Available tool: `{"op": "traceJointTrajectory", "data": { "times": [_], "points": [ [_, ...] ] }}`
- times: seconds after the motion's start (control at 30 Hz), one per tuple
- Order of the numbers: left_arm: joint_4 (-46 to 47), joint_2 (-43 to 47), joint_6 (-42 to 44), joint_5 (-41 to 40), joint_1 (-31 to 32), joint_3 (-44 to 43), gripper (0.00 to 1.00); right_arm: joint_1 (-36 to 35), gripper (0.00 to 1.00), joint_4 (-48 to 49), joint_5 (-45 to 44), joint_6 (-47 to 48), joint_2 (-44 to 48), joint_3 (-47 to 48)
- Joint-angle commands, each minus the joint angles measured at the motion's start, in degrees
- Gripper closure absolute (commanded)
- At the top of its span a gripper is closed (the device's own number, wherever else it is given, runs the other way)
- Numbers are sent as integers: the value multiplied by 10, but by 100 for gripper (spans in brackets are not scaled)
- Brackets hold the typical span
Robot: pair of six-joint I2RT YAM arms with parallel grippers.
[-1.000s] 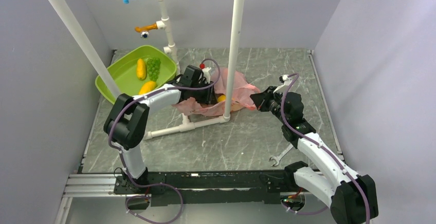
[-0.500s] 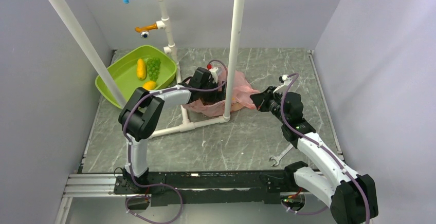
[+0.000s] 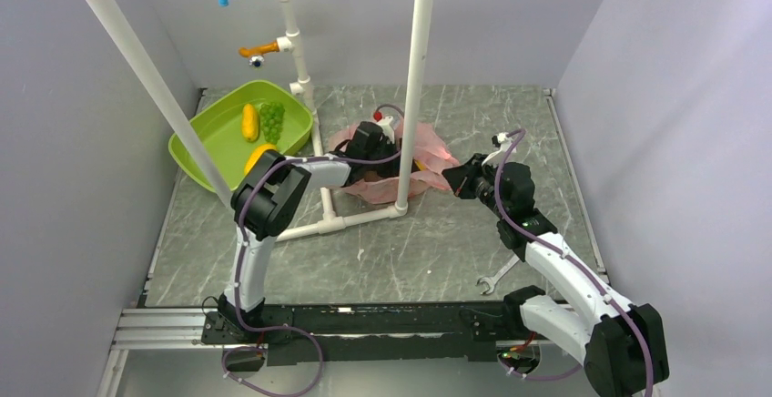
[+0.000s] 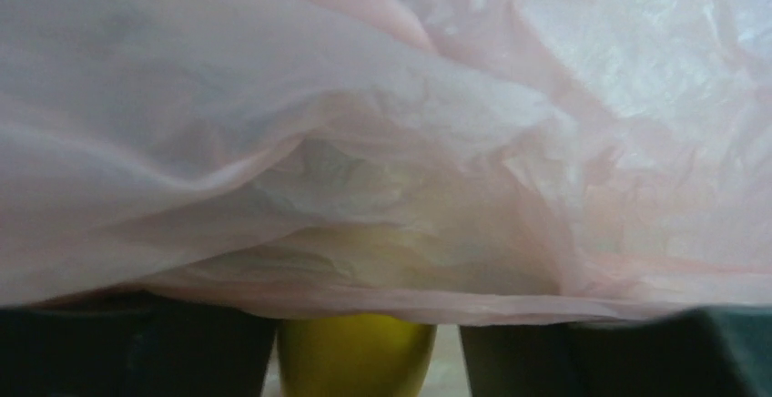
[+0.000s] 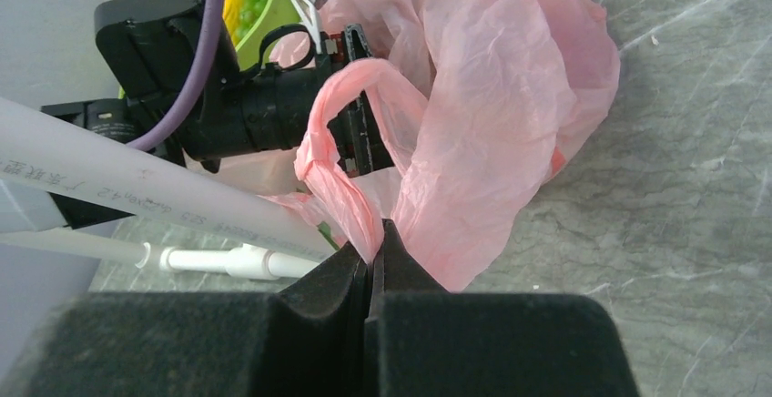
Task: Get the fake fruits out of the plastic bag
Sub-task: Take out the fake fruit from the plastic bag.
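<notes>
The pink plastic bag (image 3: 428,156) lies crumpled on the table behind the white upright pipe. My left gripper (image 3: 378,156) is pushed into its mouth. In the left wrist view the bag's film (image 4: 382,142) drapes over the lens. My left gripper (image 4: 364,361) is open there, with a yellow fake fruit (image 4: 355,356) between the dark fingers (image 4: 182,356) and a small gap on the fruit's right. My right gripper (image 3: 460,178) is shut on the bag's loop handle (image 5: 341,169) at the bag's right side and holds it up; its closed tips show in the right wrist view (image 5: 373,251). No red fruits show.
A green tub (image 3: 209,137) at the back left holds a slim yellow piece (image 3: 248,122) and a green grape bunch (image 3: 271,121). A yellow-orange piece (image 3: 259,153) lies at its near rim. A white pipe frame (image 3: 407,96) stands over the bag. A wrench (image 3: 496,279) lies near the right arm.
My left gripper has moved right from the bag's left edge into the bag. The bag has bunched toward the right. My right gripper has kept its hold on the handle.
</notes>
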State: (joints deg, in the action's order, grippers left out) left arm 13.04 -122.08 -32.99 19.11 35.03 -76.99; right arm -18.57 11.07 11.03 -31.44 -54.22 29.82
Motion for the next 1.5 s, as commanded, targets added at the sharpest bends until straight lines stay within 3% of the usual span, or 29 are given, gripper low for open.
{"op": "traceJointTrajectory", "data": {
  "times": [0.0,0.2,0.43,0.67,1.0,1.07,1.33,1.47],
  "points": [
    [56,-27,-28,12,-6,20,41,2,100,8,3,14,8,20],
    [65,19,-23,37,-16,66,62,1,100,6,-4,16,14,15],
    [-5,111,15,59,-40,102,87,1,100,17,1,10,9,8],
    [-91,196,58,130,-49,114,87,2,100,18,-7,14,9,3],
    [-127,308,76,204,-72,155,92,2,100,24,-7,16,-10,7],
    [-170,331,95,192,-77,144,100,2,100,26,-8,17,-12,7],
    [-330,397,159,67,-112,65,100,2,100,27,-7,16,-15,6],
    [-342,435,145,-64,-127,67,100,3,100,22,-11,21,-17,11]
  ]
}}
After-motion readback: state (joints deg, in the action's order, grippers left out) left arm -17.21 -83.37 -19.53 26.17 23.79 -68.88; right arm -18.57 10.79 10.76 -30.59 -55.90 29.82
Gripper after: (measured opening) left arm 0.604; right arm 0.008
